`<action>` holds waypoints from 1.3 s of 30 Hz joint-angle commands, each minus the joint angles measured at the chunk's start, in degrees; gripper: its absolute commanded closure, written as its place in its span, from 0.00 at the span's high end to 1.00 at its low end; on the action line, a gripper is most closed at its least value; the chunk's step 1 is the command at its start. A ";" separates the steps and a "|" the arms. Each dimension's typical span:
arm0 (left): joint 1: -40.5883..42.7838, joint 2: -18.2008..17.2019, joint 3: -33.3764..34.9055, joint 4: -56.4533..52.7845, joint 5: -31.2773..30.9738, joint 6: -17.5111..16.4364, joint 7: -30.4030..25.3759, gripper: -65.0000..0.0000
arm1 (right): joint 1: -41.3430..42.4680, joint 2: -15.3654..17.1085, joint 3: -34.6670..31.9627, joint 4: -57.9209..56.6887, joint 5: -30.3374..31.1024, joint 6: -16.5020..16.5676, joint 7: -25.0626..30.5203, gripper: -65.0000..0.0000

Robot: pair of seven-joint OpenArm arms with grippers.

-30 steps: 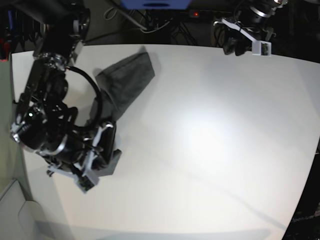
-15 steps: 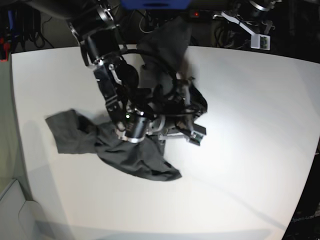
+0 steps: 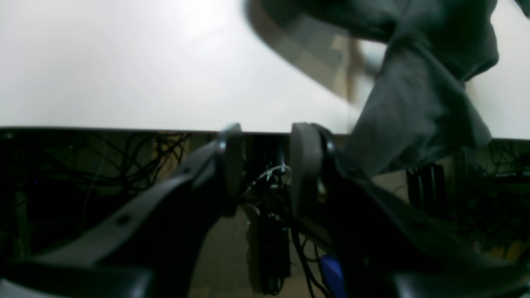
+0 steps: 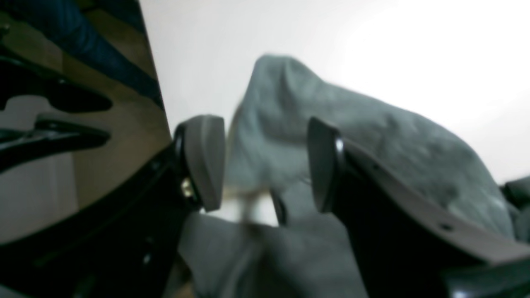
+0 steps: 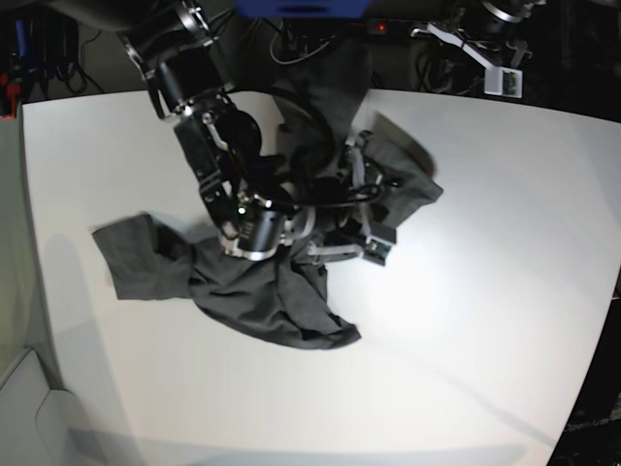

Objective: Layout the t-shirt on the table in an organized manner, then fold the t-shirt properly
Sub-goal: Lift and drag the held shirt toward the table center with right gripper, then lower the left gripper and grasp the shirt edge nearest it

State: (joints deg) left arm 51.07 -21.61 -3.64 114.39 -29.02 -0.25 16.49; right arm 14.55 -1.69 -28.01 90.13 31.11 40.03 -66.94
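Note:
The dark grey t-shirt lies crumpled across the left-centre of the white table, with one flap flung out toward the far right. My right gripper hovers over that flap at the table's middle. In the right wrist view its jaws stand apart, with blurred grey cloth showing beyond the gap. My left gripper hangs past the far table edge at the back right. Its fingers are parted with only cables visible between them. A blurred fold of shirt shows in that view's upper right.
Tangled cables and dark equipment sit behind the far table edge, with a blue object at the top. The right arm's bulky links stretch from the back left across the shirt. White tabletop spreads to the right and front.
The right arm swung from the front left to the table's middle, dragging the shirt along and spreading it. Its jaws went from shut to apart, and a flap flew out to the right.

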 commanded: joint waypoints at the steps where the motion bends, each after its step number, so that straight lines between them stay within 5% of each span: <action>1: 0.67 -0.33 -0.18 1.00 -0.39 -0.41 -1.41 0.31 | 1.41 -0.20 0.45 1.26 0.84 -0.03 1.22 0.51; 10: -2.50 0.02 1.84 1.88 -0.48 -0.50 -1.77 0.30 | 0.36 5.87 11.26 1.70 1.02 -0.03 0.70 0.51; 24: -13.49 -0.33 1.84 0.12 0.22 0.03 -0.97 0.31 | -3.60 11.32 16.63 1.70 1.02 -0.03 0.61 0.51; 39: -25.09 6.88 1.49 -7.79 0.22 -0.23 13.27 0.31 | -4.04 11.50 16.63 1.70 1.02 -0.03 0.61 0.51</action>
State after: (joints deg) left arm 26.00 -14.50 -1.96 105.56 -28.40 -0.12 31.11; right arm 9.47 9.52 -11.62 90.83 31.11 40.01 -67.42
